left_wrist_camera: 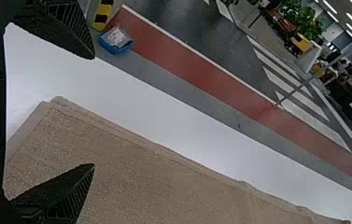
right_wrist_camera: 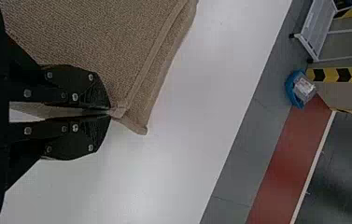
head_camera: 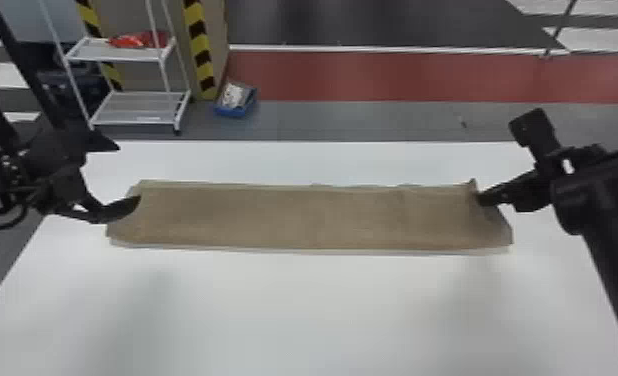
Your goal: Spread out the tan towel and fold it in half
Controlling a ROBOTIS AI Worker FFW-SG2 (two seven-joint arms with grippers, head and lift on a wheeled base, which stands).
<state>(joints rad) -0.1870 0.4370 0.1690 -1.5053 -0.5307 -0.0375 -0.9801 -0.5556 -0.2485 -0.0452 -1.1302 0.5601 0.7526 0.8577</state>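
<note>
On the white, flat-topped table (head_camera: 313,310), the tan cloth towel (head_camera: 298,217) lies as a long, layered strip across the middle. The black two-fingered right gripper (head_camera: 479,199) is clamped on it near a far corner; the right wrist view shows the pinched hem. The black two-fingered left gripper (head_camera: 129,174) is spread wide, one finger hiding part of the opposite end. Beyond sit a blue bin (head_camera: 230,111) and a white metal rack (head_camera: 143,102); the left wrist view adds distant green plants (left_wrist_camera: 300,17).

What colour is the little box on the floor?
The box is blue, visible in the head view.
</note>
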